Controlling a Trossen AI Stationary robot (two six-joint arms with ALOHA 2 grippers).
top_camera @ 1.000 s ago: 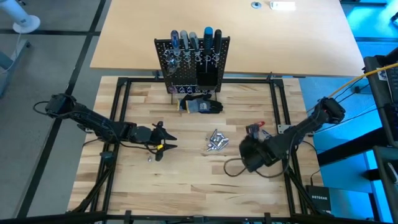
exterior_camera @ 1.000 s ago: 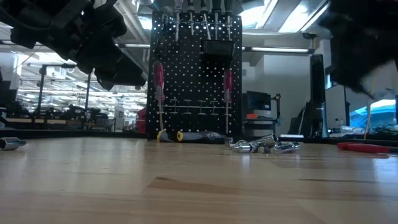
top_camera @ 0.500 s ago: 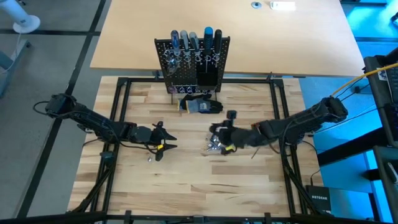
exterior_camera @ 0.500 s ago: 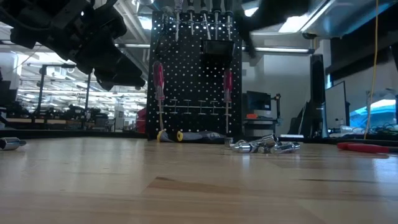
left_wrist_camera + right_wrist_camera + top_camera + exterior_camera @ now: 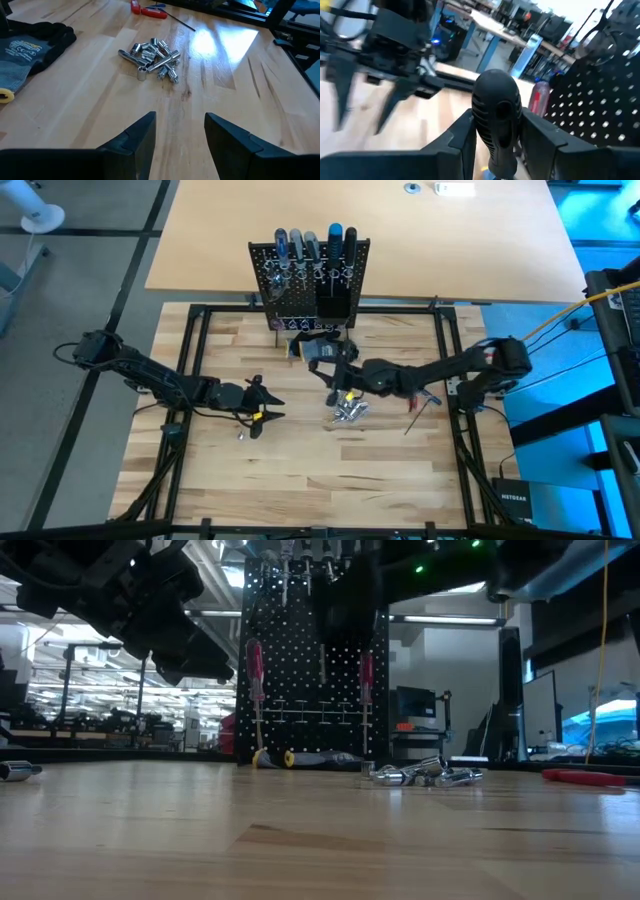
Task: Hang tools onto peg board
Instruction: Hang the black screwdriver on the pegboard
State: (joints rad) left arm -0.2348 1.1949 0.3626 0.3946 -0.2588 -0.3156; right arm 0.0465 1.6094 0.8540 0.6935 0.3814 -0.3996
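The black peg board (image 5: 310, 275) stands upright at the table's far middle, with several screwdrivers in its top holders and a red-handled one (image 5: 538, 97) hanging on its face. My right gripper (image 5: 332, 372) is just in front of the board, shut on a black-handled screwdriver (image 5: 496, 112). The screwdriver's thin shaft (image 5: 322, 655) points down. My left gripper (image 5: 180, 135) is open and empty at the table's left (image 5: 262, 406). A heap of silver metal pieces (image 5: 348, 411) lies at mid table. A red-handled tool like pliers lies flat to its right. My right gripper pinches the screwdriver's black handle (image 5: 482, 132) between its two fingers (image 5: 462, 142), one on each side. The handle's rounded end stands free beyond them. The screwdriver is upright and lifted clear of the table, in front of the peg board.
A dark grey-black glove bundle (image 5: 325, 350) lies at the peg board's foot, under my right gripper. A small silver piece (image 5: 240, 435) lies near my left gripper. A black frame rail (image 5: 200, 315) borders the wooden work area.
My right gripper has swung from the table's right side toward its left and far edge, over the silver pieces, to a spot in front of the peg board.
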